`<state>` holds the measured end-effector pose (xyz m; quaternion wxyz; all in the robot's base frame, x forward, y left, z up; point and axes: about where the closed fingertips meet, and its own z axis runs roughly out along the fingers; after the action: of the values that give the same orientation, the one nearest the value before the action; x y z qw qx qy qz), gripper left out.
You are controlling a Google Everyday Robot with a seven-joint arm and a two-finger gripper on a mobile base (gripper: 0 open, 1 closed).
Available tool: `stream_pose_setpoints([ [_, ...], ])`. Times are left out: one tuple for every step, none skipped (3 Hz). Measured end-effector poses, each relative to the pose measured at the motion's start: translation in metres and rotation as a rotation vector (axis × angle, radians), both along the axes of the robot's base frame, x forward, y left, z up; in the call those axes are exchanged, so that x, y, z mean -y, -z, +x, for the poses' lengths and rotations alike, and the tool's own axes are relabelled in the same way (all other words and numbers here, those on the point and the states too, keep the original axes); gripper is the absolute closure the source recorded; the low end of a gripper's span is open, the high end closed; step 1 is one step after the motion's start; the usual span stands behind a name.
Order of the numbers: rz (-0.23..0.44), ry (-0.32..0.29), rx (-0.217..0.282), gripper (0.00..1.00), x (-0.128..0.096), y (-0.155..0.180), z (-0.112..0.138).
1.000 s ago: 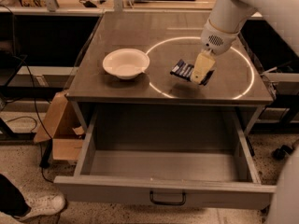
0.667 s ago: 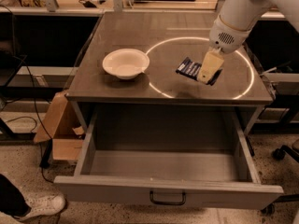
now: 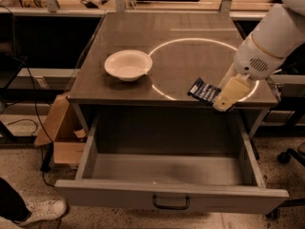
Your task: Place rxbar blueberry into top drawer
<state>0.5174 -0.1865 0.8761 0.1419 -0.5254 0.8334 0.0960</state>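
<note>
1. The claw (image 3: 223,99) was positioned at the near right edge of the worktop (image 3: 190,27), at the end of a white arm entering from the upper right
2. The claw was closed on the right end of the rxbar blueberry (image 3: 202,89), its cream fingers (image 3: 232,90) clamped on the wrapper
3. The rxbar blueberry was held tilted, its dark blue wrapper with pale stripes facing up, over the near right edge of the worktop, just beyond the far right corner of the drawer opening
4. The top drawer (image 3: 119,197) was pulled fully out toward the near side, with its dark handle (image 3: 170,203) at the centre of the grey front panel
5. No object was visible inside the top drawer
6. A white bowl (image 3: 127,65) stood upright on the left part of the worktop, well apart from the claw
7. A bright ring of light (image 3: 157,87) lay on the worktop between the bowl and the claw
8. A cardboard box (image 3: 62,132) stood on the floor to the left of the worktop, and a white shoe (image 3: 43,211) was visible at the near left
</note>
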Motion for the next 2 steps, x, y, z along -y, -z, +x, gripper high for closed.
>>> stream_pose_setpoints([
  [0.008,-0.006,0.001,1.00,0.0049,0.0014,-0.0048],
  [-0.012,0.027,0.002,1.00,0.0059,0.0099,-0.0031],
])
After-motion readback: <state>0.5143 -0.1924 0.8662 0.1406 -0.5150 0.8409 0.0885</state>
